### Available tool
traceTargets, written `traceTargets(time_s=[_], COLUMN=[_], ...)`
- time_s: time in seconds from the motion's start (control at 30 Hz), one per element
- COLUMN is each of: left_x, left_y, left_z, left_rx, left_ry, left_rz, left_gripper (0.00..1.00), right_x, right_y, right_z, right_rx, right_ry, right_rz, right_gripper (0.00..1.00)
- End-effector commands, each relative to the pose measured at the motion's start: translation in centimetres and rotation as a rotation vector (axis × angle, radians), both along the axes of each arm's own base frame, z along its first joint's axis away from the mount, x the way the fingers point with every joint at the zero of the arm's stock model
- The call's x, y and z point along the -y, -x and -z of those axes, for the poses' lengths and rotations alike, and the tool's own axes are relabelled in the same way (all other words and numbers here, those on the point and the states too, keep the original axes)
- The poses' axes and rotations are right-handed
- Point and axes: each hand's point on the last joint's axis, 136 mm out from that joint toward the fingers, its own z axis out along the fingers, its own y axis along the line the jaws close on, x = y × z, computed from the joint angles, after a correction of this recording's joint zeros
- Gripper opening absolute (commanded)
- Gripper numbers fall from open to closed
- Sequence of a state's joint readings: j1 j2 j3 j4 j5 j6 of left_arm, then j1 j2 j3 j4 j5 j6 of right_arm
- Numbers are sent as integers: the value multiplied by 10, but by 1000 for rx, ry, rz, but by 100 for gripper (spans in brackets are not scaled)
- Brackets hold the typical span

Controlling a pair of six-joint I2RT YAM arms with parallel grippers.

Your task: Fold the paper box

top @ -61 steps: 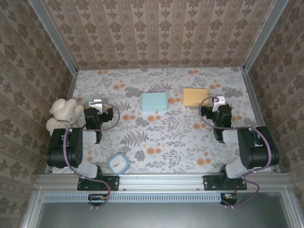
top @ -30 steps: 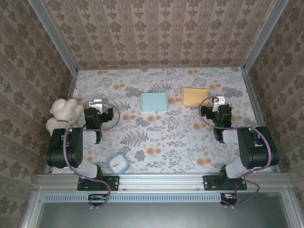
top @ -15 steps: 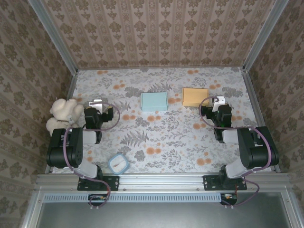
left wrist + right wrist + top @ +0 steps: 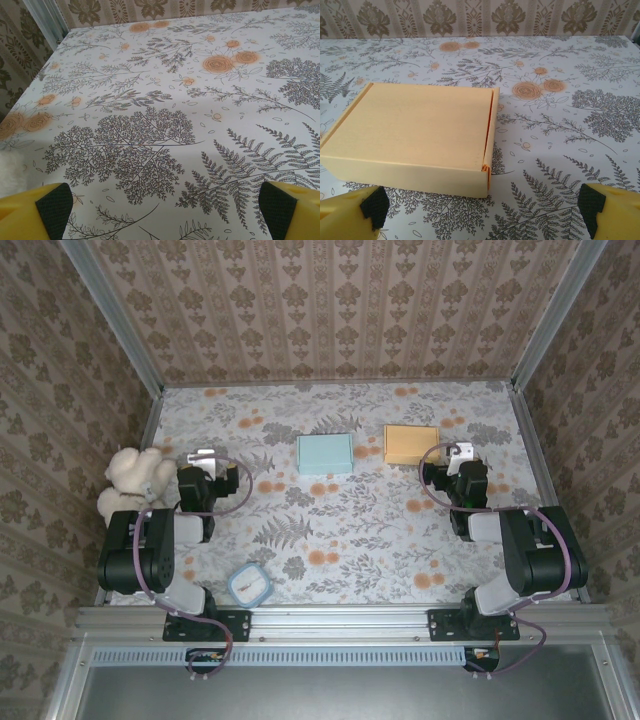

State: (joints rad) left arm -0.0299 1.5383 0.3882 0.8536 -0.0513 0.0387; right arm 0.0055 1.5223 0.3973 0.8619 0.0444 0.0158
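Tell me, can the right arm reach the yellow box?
Probably yes. The yellow box lies flat on the table just ahead of the right arm. Its jaws stand wide open, and nothing sits between them and the box.

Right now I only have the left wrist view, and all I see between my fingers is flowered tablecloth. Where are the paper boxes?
Observer: A light blue box lies mid-table, off to the right of your left fingers.
Operator: Is that the only one?
Observer: No. A yellow box sits just in front of the open right fingers.
Operator: Anything back behind my left wrist?
Observer: A small blue-rimmed container lies near the left arm's base.
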Motion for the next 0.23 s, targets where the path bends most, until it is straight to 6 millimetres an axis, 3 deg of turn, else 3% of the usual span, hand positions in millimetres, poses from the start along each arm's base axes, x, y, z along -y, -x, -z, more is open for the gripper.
traceTargets(time_s=[0.0, 0.2], left_x=[1, 2], left_y=[-7, -6], left_z=[-6, -7], left_rx=[7, 15], left_ry=[-7, 1], left_rz=[18, 27], left_gripper=[100, 100], right_x=[-3, -3], right_y=[-2, -2], right_z=[0, 0], right_rx=[-4, -3], right_ry=[-15, -14], right_rz=[-3, -4], right_gripper=[100, 100])
